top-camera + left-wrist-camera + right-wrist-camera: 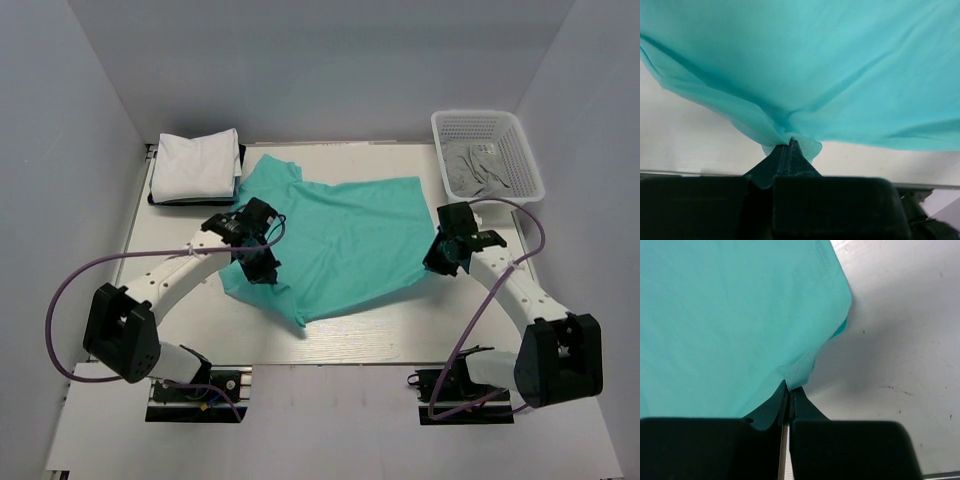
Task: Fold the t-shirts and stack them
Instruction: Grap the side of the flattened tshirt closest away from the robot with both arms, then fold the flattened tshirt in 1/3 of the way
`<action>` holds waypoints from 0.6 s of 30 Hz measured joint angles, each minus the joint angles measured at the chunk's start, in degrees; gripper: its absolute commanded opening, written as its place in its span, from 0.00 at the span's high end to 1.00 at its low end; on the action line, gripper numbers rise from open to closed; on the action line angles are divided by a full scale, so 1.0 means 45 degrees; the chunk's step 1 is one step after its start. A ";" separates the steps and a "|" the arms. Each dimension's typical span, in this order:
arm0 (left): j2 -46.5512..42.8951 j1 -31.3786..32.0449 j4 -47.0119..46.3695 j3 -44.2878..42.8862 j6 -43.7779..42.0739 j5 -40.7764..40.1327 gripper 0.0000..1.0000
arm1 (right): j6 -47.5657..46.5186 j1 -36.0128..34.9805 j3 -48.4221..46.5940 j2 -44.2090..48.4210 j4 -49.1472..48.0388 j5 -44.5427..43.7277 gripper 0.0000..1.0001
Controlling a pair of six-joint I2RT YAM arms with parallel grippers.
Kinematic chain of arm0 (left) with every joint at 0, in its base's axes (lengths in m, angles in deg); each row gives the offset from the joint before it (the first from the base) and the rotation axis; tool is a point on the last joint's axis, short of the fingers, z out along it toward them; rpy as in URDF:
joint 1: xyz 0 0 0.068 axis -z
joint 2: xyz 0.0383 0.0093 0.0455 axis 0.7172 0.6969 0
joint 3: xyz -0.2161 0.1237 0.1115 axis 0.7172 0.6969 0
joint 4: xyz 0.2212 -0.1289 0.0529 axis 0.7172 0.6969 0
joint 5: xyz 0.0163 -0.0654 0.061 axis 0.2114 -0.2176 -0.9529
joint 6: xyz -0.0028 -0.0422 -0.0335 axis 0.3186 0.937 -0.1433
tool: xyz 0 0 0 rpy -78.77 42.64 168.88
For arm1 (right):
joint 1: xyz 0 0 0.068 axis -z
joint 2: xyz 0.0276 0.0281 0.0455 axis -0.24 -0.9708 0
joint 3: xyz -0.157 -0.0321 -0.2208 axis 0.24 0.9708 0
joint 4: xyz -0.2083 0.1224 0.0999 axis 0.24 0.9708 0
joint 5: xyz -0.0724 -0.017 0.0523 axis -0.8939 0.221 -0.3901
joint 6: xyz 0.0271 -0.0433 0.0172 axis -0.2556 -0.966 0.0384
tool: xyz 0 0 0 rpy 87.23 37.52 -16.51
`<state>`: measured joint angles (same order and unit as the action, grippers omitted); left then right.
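Observation:
The teal-green t-shirt (pixel 345 235) lies spread across the middle of the table, partly lifted at both sides. My left gripper (pixel 258 262) is shut on its left edge; in the left wrist view the cloth (pixel 805 75) bunches at the fingertips (pixel 790 145). My right gripper (pixel 440 255) is shut on its right edge; in the right wrist view the hem (pixel 805 367) is pinched between the fingertips (pixel 790 387). A folded white t-shirt (pixel 195 165) lies at the back left. A crumpled light shirt (pixel 480 168) lies in the basket.
A white mesh basket (pixel 520 150) stands at the back right. The folded white shirt rests on a dark tray (pixel 155 198). Grey walls close in the table on three sides. Purple cables loop from both arms.

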<state>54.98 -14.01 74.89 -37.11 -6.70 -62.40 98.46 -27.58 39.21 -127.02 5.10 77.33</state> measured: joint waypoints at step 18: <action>0.1185 -0.1132 -0.1885 -0.1802 -0.0209 -0.2735 1.00 | -0.0670 0.0408 -0.2040 -0.2161 -0.0607 0.0180 1.00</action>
<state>60.31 -19.10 66.41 -45.22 -7.64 -74.70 95.45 -25.74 30.03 -136.75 2.37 78.14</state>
